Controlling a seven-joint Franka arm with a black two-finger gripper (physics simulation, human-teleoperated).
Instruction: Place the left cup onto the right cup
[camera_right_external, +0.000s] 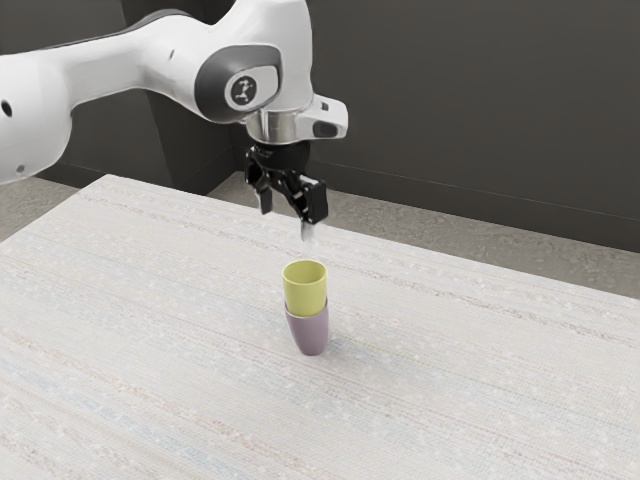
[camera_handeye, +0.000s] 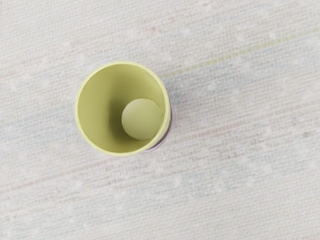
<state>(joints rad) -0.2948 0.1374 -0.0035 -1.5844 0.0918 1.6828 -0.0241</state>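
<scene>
Your gripper (camera_right_external: 289, 220) hung open, empty, above the yellow cup (camera_right_external: 304, 286) nested in the purple cup (camera_right_external: 309, 336); stacking looked done.

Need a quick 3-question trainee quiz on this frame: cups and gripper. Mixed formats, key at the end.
1. True or false: the yellow-green cup sits nested in the purple cup.
2. Multiple choice: the gripper is A) shut on the yellow-green cup, B) above the stacked cups, open and holding nothing, C) shut on the purple cup.
3. Fill in: the wrist view looks down into the open mouth of the ____ cup.
Key: 1 true; 2 B; 3 yellow-green.
</scene>
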